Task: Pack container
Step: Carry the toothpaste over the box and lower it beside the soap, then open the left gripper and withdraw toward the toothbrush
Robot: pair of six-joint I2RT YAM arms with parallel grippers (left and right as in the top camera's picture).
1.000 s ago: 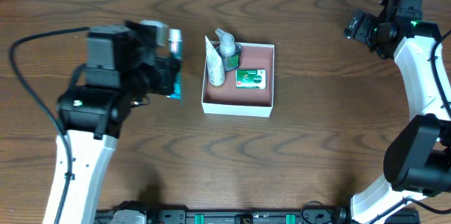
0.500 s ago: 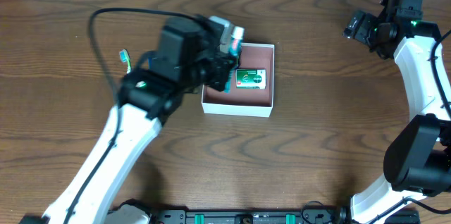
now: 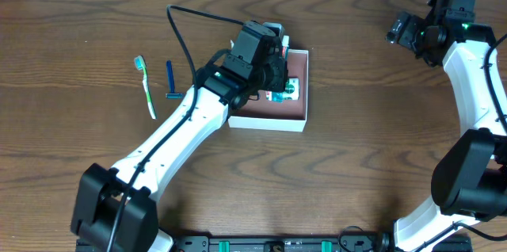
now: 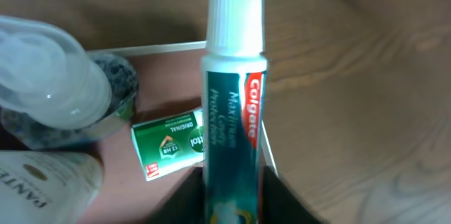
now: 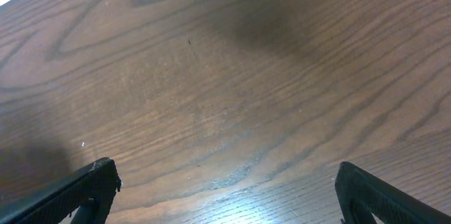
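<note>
Glossy plastic toothpaste tube (image 4: pixel 232 104), matt cardboard container (image 3: pixel 269 120), smooth wood-grain table (image 5: pixel 211 83).

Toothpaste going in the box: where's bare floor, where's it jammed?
Bare floor in the container: the strip between green box and front wall, and along the right wall. Left side is crowded: pump bottle, white bottle. Toothpaste tube hovers near the right wall.

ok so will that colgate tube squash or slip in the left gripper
Likely squashy: the Colgate tube looks like a soft squeeze tube, so the left gripper may dent it. Its glossy skin could slip a little. Round near the cap, it might rock once laid in the container.
</note>
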